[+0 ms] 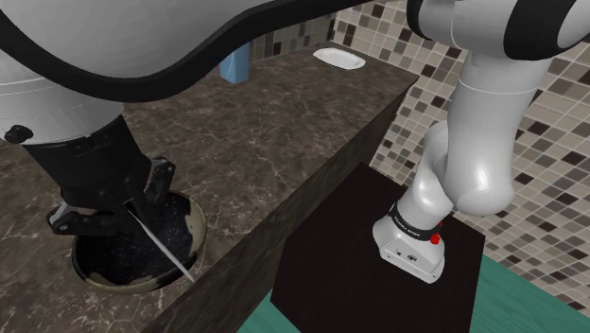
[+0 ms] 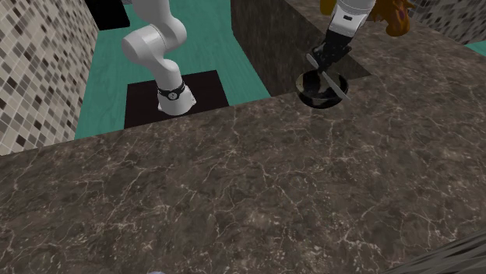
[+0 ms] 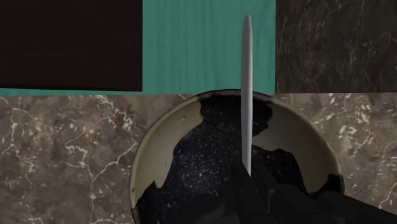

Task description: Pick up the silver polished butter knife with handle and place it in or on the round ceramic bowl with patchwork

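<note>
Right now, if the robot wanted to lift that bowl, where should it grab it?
Probably the rim of the bowl, coming straight down, one finger inside, one outside. It sits upright on the counter and looks too wide to clasp whole; its thin rim is bare where it shows. The knife the gripper holds must go first.

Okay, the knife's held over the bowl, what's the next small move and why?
Probably lower a little, then open the fingers. The gripper is shut on the butter knife, which hangs over the bowl with its tip past the rim, so a low release should rest it there.
</note>
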